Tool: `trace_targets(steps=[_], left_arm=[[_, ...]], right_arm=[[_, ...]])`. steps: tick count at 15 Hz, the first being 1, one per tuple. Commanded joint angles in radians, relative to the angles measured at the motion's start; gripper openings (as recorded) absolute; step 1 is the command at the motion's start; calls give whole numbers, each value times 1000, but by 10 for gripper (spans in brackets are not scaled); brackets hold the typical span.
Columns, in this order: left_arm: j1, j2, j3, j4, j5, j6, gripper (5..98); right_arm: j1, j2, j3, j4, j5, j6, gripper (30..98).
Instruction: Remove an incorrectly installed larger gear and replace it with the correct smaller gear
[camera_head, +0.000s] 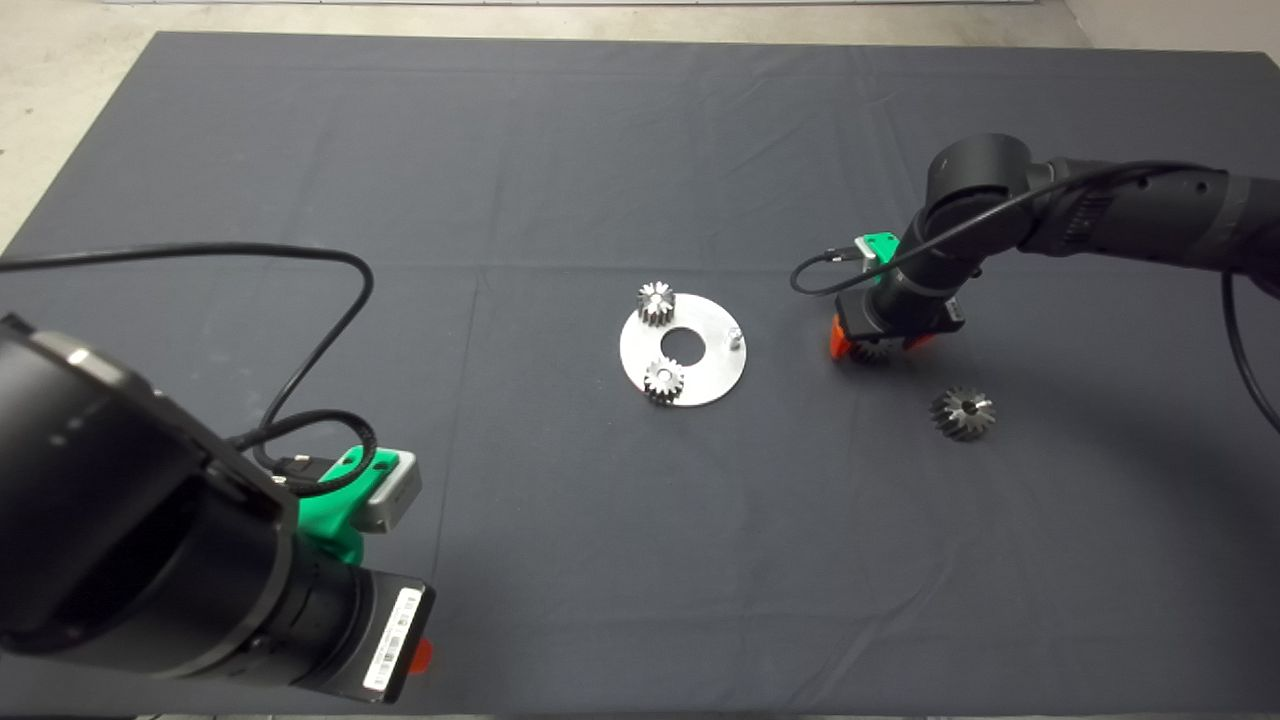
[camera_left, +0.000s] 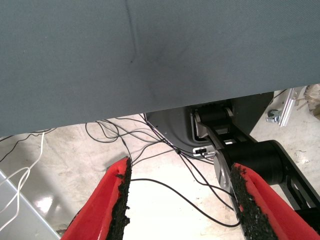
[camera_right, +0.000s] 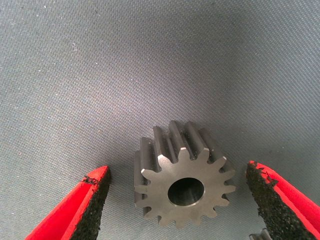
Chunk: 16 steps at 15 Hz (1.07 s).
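Note:
The smaller gear (camera_right: 182, 182), dark with a wide centre hole, lies flat on the mat between the two red fingers of my right gripper (camera_right: 177, 171). The gripper is open, with a gap on each side of the gear. From above, the right gripper (camera_head: 878, 346) stands low over this gear (camera_head: 870, 352), to the right of the round metal plate (camera_head: 700, 385). The larger gear (camera_head: 962, 412) lies flat on the mat, a little to the front right of that gripper. My left gripper (camera_left: 182, 167) is open and holds nothing, parked at the mat's front left.
Two small silvery gears (camera_head: 656, 302) (camera_head: 664, 380) sit on the plate's left half, and a bare short peg (camera_head: 735, 337) stands on its right side. The left arm (camera_head: 150, 540) fills the lower left corner. Cables lie on the floor (camera_left: 150, 190) beyond the mat edge.

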Motion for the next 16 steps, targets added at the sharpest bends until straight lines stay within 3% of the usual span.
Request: trace_targets(steps=[1,7,12,13,15,16], left_arm=[[-8,1,2,7,34,-7,493],[-7,1,6,9,34,-5,493],[-8,1,9,7,35,0,493],[-8,0,9,7,35,0,493],[-8,1,9,9,34,0,493],[-8,1,8,9,34,0,493]], right_arm=[[9,2,4,-44,-73,2,718],[9,5,13,-44,-73,2,624],[10,60,34,-43,-75,14,566],[12,65,30,-43,-75,14,521],[12,71,33,-41,-76,14,509],[12,70,33,-41,-76,14,471]])
